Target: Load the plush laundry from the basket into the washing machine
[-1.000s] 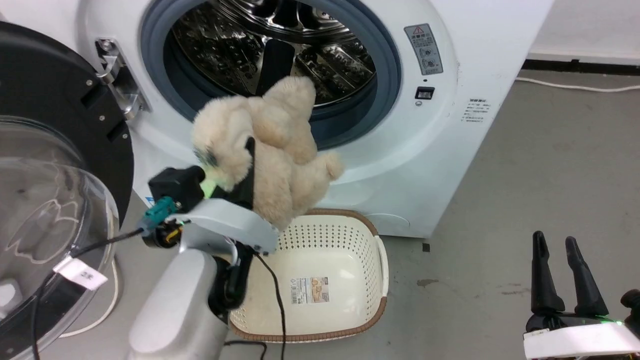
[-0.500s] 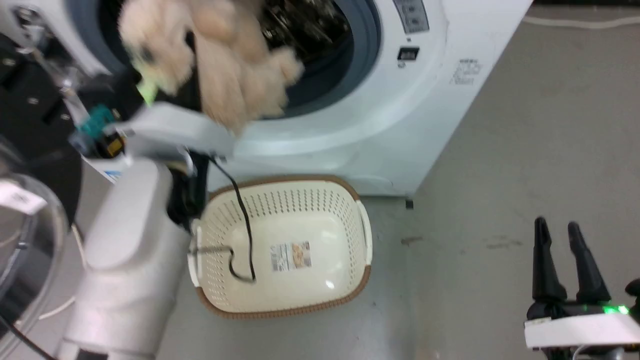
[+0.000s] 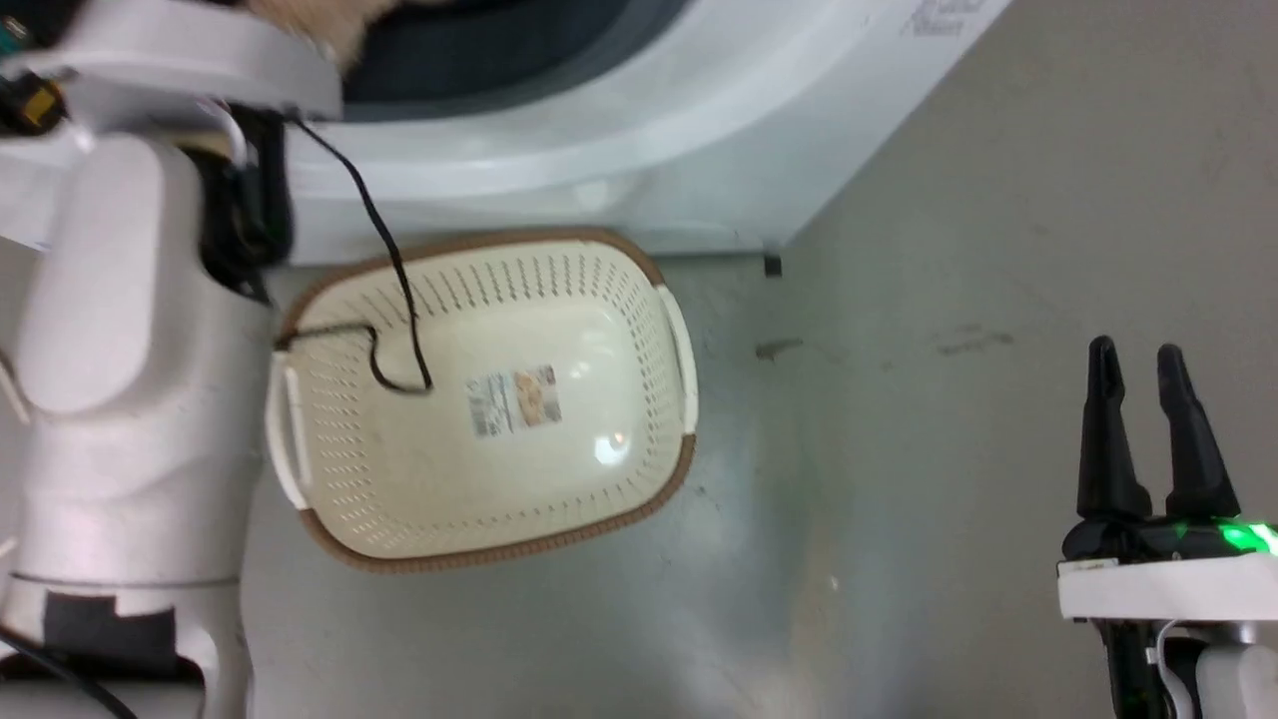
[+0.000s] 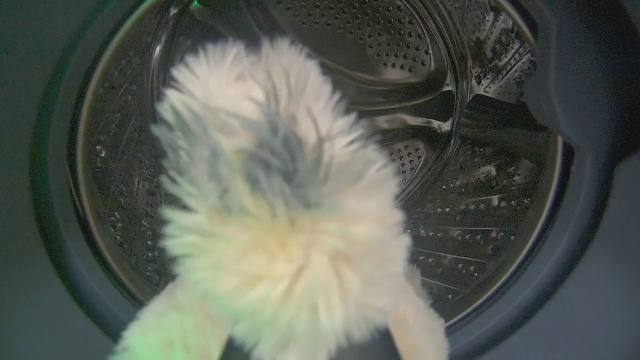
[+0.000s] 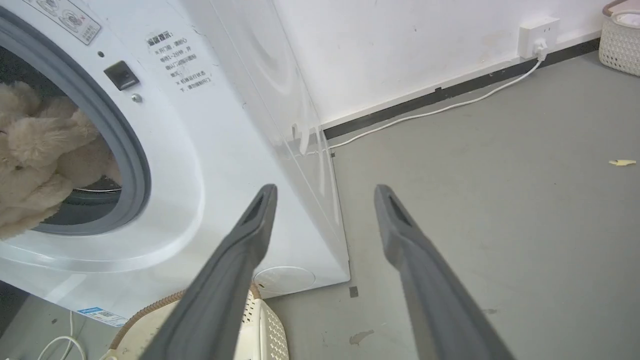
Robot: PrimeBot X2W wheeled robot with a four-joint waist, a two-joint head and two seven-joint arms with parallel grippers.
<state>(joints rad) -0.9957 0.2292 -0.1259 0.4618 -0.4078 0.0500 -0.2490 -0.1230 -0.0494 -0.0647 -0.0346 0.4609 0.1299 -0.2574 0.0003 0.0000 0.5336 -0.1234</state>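
The plush laundry [image 4: 280, 215] hangs right in front of the steel drum [image 4: 480, 200] of the washing machine [image 3: 619, 130], at the mouth inside the grey gasket [image 5: 125, 150]. It covers my left gripper's fingers in the left wrist view, and the toy stays held up there. In the right wrist view the plush laundry [image 5: 40, 145] shows in the door opening. The basket [image 3: 639, 280] stands on the floor below the washer with nothing in it but its label. My right gripper [image 3: 1134, 350] is open over bare floor, far right of the basket.
My left arm [image 3: 140, 270] rises past the basket's left end, and its black cable [image 3: 399, 300] droops across the basket. A white power cord [image 5: 450, 107] runs along the wall to a socket. A small white woven basket [image 5: 622, 42] sits far right. Grey floor lies right of the washer.
The head camera has tilted down, so the washer slid up the picture. My left arm has carried the plush forward to the drum opening. The right gripper stays open.
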